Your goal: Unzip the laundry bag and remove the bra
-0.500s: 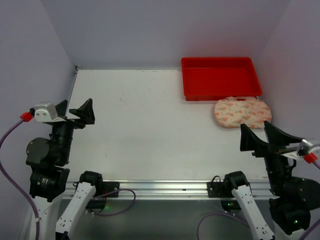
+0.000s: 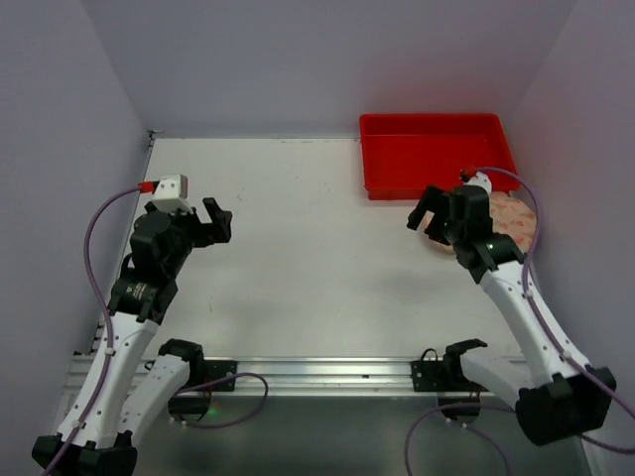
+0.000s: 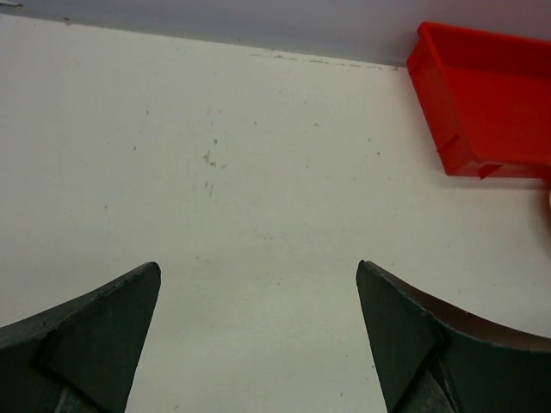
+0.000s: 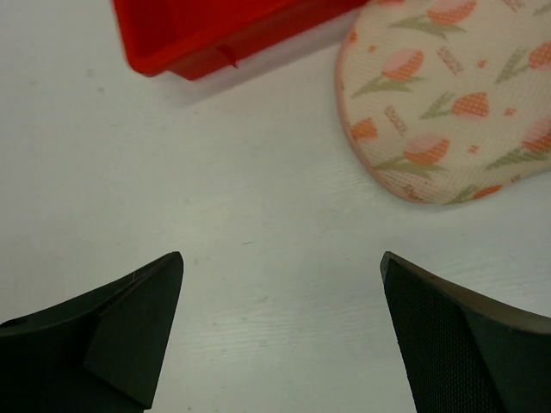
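The left gripper (image 2: 216,223) stands wide open over the left side of the table (image 2: 298,258), its fingers spread with only bare tabletop between them, holding nothing. The right gripper (image 2: 429,222) is just as widely spread and also grips nothing. It sits near the left end of the laundry bag (image 4: 448,95) but apart from it. The bag lies flat on the table just in front of the red tray (image 2: 437,185), at the far right.
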Robot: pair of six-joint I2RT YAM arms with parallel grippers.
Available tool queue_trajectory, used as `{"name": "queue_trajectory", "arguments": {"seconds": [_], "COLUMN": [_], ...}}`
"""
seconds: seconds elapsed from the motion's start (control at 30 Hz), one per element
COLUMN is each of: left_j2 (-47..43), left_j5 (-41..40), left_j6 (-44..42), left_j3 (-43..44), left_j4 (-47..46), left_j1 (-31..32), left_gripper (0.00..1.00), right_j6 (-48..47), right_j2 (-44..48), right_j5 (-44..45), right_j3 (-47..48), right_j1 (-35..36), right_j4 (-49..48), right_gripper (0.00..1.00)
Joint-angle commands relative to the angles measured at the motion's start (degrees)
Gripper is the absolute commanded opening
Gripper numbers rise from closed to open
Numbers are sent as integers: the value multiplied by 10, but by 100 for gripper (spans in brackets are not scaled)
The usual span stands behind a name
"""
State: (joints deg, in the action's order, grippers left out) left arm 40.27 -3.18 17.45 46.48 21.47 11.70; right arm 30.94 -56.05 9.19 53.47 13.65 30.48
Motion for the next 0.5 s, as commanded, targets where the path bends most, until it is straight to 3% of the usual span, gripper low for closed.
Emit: {"name": "queue_trajectory", "arguments": {"seconds": [0.0,0.13,0.47], "left_j2": [-8,-19,-12], "left_j5": [7,-2,-11], "left_j6": [7,6,-6], "left_j3": [-12,-45,-75], "left_j4": [-28,-52,-66], "left_j1": [2,2,2], "left_gripper": [100,100,100], "right_j6": [40,51,-49], "right_j2": [-87,-234,-389], "right_j5": [115,135,170], "right_j3": [40,74,181], "right_j1": [-10,-57,-57], "right_j4": [21,19,-26], "right_gripper": [99,99,99]}}
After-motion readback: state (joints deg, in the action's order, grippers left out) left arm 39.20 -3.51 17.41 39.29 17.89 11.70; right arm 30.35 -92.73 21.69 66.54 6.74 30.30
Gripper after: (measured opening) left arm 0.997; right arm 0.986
